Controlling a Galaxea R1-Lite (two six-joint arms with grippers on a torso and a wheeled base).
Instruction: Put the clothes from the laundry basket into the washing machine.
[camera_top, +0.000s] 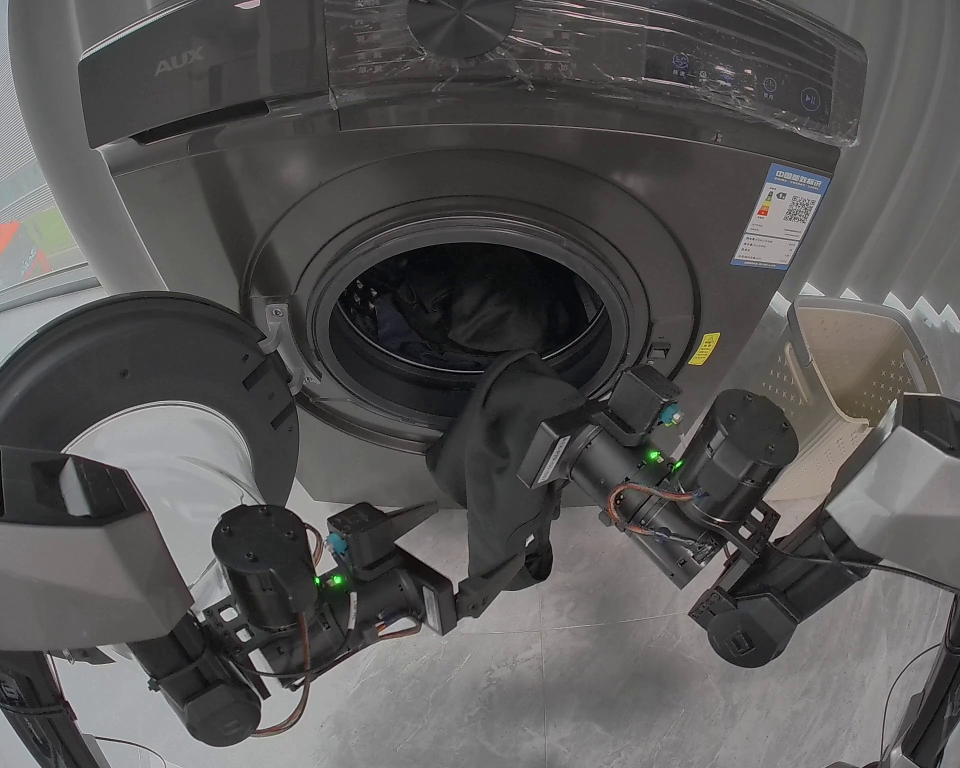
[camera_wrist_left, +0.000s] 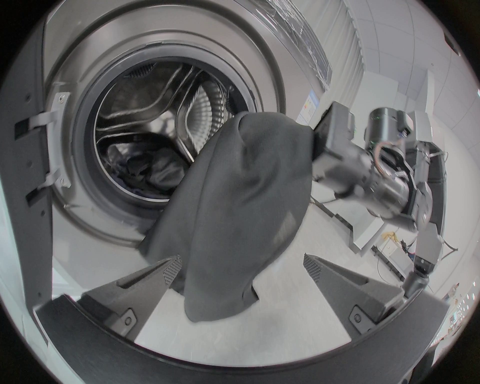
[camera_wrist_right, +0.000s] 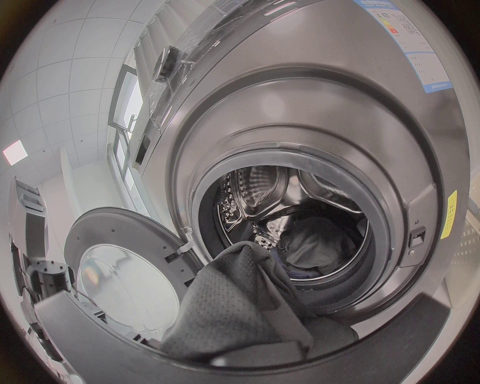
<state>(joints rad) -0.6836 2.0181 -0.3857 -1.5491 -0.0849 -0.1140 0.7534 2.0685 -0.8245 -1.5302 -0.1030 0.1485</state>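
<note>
Garment (camera_top: 495, 450), judged soft, light and limp, was draped over the right gripper (camera_top: 515, 400) at centre frame, at the washer (camera_top: 650, 230) mouth; its hold was hidden. Left gripper (camera_wrist_left: 241, 262) was spread wide, empty, at the hem, best pinched there.

A dark grey garment (camera_wrist_left: 240, 210) hangs in front of the open washing machine (camera_wrist_left: 150, 40), draped over the end of the right arm (camera_wrist_left: 370, 170), which comes in from the side away from the door hinge (camera_wrist_left: 47, 120). The cloth falls in a broad fold across the lower edge of the door opening. Its bottom hem hangs between the spread fingers (camera_wrist_left: 145, 290) of the left claw (camera_wrist_left: 241, 260), neither finger pressing on it. Inside the ribbed steel drum (camera_wrist_left: 200, 105), a heap of dark clothes (camera_wrist_left: 145, 170) lies at the bottom. Pale tiled floor (camera_wrist_left: 280, 320) shows beneath the hanging cloth.
</note>
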